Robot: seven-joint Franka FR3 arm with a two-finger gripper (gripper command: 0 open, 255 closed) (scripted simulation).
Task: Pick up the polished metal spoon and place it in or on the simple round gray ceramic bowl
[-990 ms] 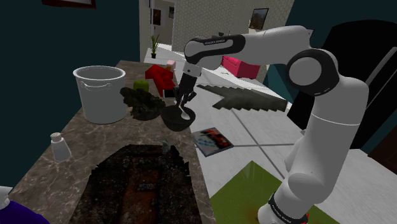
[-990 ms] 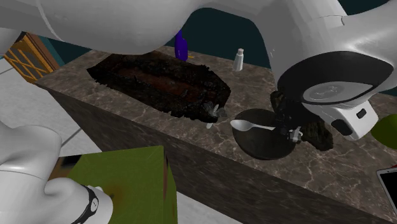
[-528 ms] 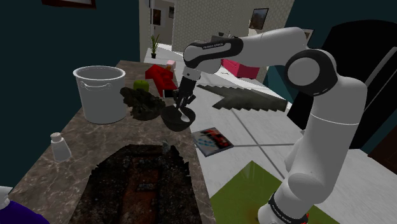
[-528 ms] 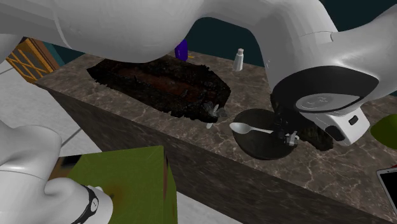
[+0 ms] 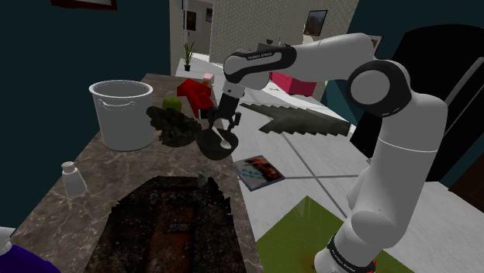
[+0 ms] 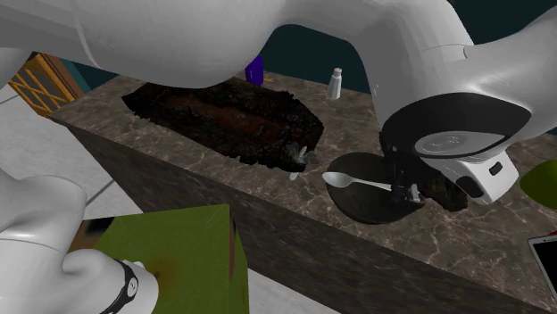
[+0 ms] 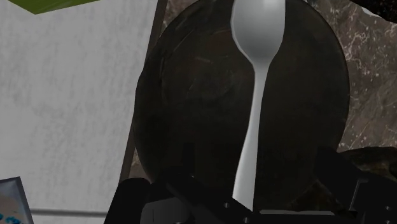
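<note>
Round bowl (image 7: 191, 114), dark and nearly black, with a smooth, faintly glossy inner wall. It stands near the edge of a brown veined-stone worktop (image 5: 116, 164). The spoon (image 7: 254, 114) is pale grey and smooth, with an oval head and a slim tapering handle. It lies across the bowl, head toward the far rim. The black end effector (image 7: 245, 186) hangs just above the handle end, its fingers spread to either side and not touching the spoon.

In the shoulder view, a dark lumpy mass (image 5: 172, 126) lies just beside the bowl (image 5: 213, 147). A white bucket (image 5: 122, 112) stands to the left of this mass. A small white shaker (image 5: 73, 178) and a rough, crumbly dark slab (image 5: 167, 225) lie nearer the camera. In the second exterior view, the white wrist housing covers the bowl's right rim.
</note>
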